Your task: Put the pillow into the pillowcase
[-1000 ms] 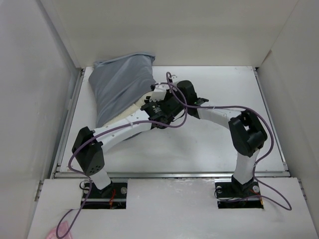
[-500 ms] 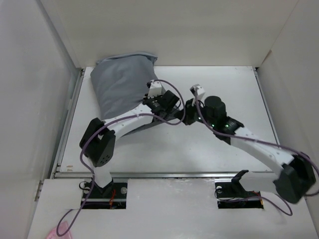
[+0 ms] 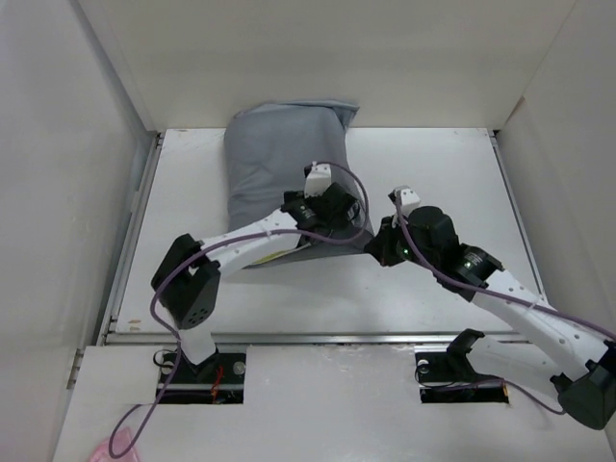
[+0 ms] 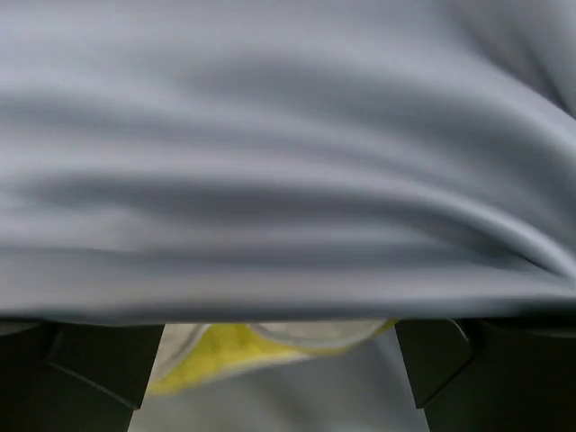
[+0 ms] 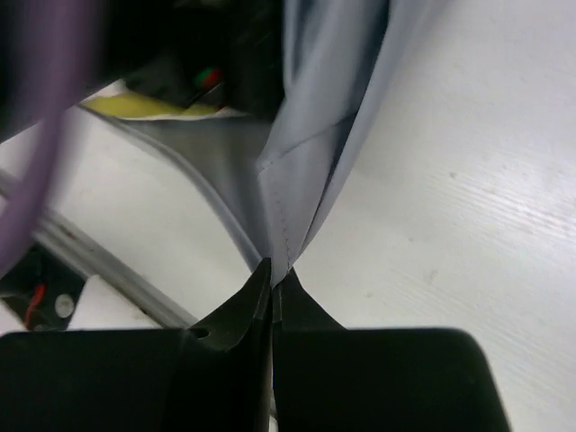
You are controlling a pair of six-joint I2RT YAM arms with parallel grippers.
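The grey pillowcase (image 3: 279, 159) lies bulging at the back of the table, a little left of centre. Nearly all of the pillow is hidden inside it. A yellow edge of the pillow (image 4: 229, 353) peeks out under the grey cloth, and it also shows in the right wrist view (image 5: 153, 106). My left gripper (image 3: 337, 214) sits at the case's near right end, its jaws wide apart (image 4: 281, 364) with the pillow edge between them, gripping nothing. My right gripper (image 3: 377, 246) is shut on the pillowcase's seamed corner (image 5: 288, 216), pulling the cloth taut.
The white table (image 3: 443, 173) is boxed in by white walls on the left, back and right. A metal rail (image 3: 327, 338) runs along its near edge. Purple cables loop over both arms.
The stuffed pillowcase has shifted right. My left gripper has opened at its mouth. My right arm has swung out to the right, drawing the pinched corner with it.
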